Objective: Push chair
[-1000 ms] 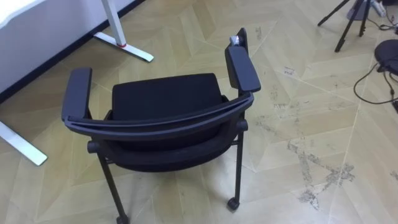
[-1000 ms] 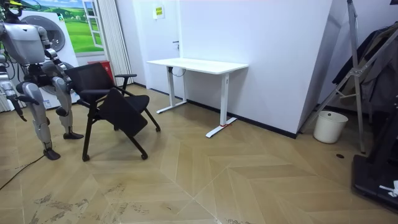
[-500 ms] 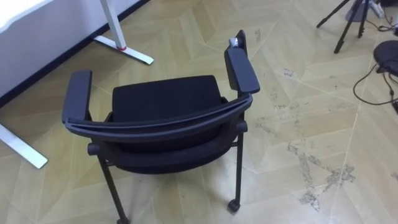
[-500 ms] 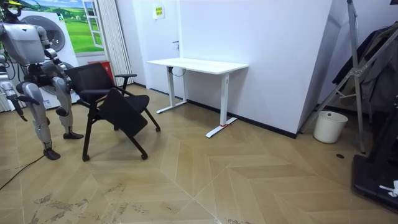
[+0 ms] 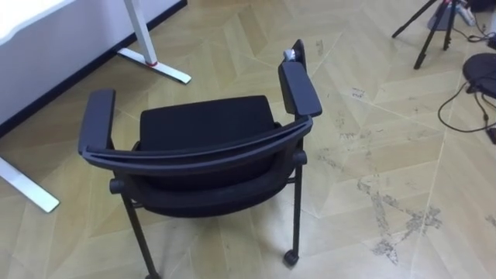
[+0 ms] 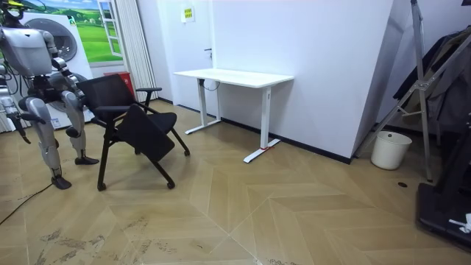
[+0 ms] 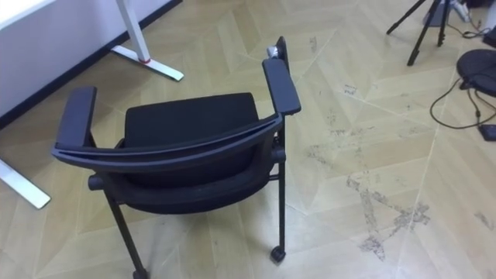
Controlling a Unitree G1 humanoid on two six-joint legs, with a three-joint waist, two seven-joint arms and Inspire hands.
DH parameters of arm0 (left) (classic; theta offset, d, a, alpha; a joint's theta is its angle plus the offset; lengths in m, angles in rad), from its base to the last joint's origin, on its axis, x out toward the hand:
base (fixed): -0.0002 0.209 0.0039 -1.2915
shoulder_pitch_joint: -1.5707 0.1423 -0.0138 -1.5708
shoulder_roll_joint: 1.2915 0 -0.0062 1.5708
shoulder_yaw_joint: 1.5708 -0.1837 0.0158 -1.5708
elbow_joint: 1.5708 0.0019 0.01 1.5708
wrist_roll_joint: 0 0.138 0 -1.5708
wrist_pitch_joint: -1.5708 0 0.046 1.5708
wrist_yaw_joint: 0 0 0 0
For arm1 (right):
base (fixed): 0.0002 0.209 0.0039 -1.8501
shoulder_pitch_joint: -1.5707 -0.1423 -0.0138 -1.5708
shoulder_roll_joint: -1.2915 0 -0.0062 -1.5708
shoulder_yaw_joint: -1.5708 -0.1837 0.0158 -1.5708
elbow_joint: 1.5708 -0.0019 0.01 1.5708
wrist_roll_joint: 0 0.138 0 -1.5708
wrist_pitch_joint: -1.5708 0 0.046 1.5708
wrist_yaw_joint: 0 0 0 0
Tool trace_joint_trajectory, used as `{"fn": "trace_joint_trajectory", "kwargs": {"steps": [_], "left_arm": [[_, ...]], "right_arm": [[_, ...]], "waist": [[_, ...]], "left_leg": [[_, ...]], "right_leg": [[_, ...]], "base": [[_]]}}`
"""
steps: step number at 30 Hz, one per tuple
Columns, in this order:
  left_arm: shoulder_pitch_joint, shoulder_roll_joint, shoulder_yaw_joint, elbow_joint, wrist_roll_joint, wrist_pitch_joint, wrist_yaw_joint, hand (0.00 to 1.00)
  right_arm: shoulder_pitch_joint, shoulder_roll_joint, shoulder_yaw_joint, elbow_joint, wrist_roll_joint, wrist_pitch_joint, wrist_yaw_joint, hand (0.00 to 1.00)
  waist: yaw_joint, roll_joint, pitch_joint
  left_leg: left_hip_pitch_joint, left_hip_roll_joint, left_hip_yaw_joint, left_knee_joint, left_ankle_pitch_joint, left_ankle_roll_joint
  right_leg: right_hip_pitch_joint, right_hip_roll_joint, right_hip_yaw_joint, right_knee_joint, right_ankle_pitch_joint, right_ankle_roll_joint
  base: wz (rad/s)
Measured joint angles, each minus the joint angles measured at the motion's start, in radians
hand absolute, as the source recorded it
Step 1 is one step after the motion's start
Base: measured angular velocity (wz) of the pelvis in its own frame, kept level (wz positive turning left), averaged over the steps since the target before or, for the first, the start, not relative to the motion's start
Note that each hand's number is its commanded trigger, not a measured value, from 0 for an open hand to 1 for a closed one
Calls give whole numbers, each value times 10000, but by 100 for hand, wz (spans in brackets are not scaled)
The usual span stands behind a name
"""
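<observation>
I am standing just behind the chair point(image 5: 205, 128), not yet pushing it; I cannot tell whether my robot hands point(image 6: 16, 124) are open.

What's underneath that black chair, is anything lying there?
Wooden floor, the thin dark legs of the chair and a small wheel on one rear leg. From above, the seat covers the patch right below it; in the room view that floor looks bare.

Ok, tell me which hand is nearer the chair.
Left, it seems. The left hand hangs close behind the chair; the right hand hangs beyond the robot's body, toward the room view's left.
</observation>
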Motion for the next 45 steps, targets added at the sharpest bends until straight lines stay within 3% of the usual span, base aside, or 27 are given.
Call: {"fn": "trace_joint_trajectory", "kwargs": {"steps": [2,4,9,17,22,24,29,31,35,38,41,43,45], "left_arm": [[-9,10,98,-4,412,-5,373,0],[24,44,510,-203,1599,18,945,0],[111,254,807,-659,2708,37,2226,0],[-12,322,1297,-669,4665,28,3871,0],[-246,641,1591,-833,5823,16,4787,0],[-407,895,1595,-1047,5901,-36,4831,0],[-1223,2018,1644,-1282,6493,-121,4829,0],[-1480,2453,1644,-1685,6504,-115,4818,0],[-1878,2593,1624,-2920,6802,-17,4702,0],[-2095,2593,1638,-3927,7826,64,4498,0],[-2089,2587,1584,-5021,8554,125,4263,0],[-2004,2556,1559,-5842,8664,285,3920,0],[-1825,2539,1536,-6517,9051,467,3708,0]], "right_arm": [[-10,1,-2,-3,-63,2,-78,0],[-61,-1,-203,-1,-311,67,-109,0],[-51,-30,-369,-4,-339,69,-280,0],[-33,-122,-505,292,-337,64,-241,0],[-3,-191,-805,291,-407,55,-192,0],[9,-198,-965,293,-425,55,-132,0],[67,-537,-1492,273,-1149,45,67,0],[99,-802,-1679,238,-1192,32,64,0],[53,-1030,-1738,243,-1188,25,52,0],[-88,-975,-1735,281,-1177,35,92,0],[-347,-964,-1727,389,-1124,38,280,0],[-439,-955,-1713,421,-956,41,394,0],[-443,-935,-1662,478,-832,47,453,0]], "waist": [[11,-12,-8],[-17,-1,-43],[-88,-1,21],[-210,256,-5],[-253,325,-5],[-254,387,32],[-268,609,64],[-300,880,-8],[-262,1217,-44],[-217,1281,-86],[-250,1238,-72],[-262,1083,20],[-302,950,23]], "left_leg": [[-9,0,-4,2,0,0],[4,5,-29,16,0,0],[153,13,-45,7,0,0],[171,10,-55,-7,0,0],[203,11,-57,-5,0,0],[247,11,-57,-31,0,0],[287,7,14,-82,-25,-38],[320,4,26,-165,-33,-51],[211,-6,4,-155,-32,-51],[189,2,-5,-138,-31,-50],[208,14,-41,-133,-30,-50],[238,19,-105,-132,-29,-50],[224,17,-113,-116,-30,-51]], "right_leg": [[3,-1,-22,0,-4,0],[45,-1,-20,5,-17,-1],[252,-6,-97,-4,-79,1],[317,4,-102,-97,-66,-8],[291,7,-47,-53,-78,-8],[312,8,-33,-46,-78,-8],[269,9,32,22,-75,-9],[257,3,10,53,-76,-9],[105,-24,16,158,-78,-7],[19,-40,17,324,-171,-17],[25,-42,-10,397,-230,-22],[107,-39,-73,350,-231,-23],[123,-39,-73,306,-231,-23]], "base": [[0],[2],[6],[1],[-2],[-2],[-2],[0],[0],[0],[0],[6],[5]]}}
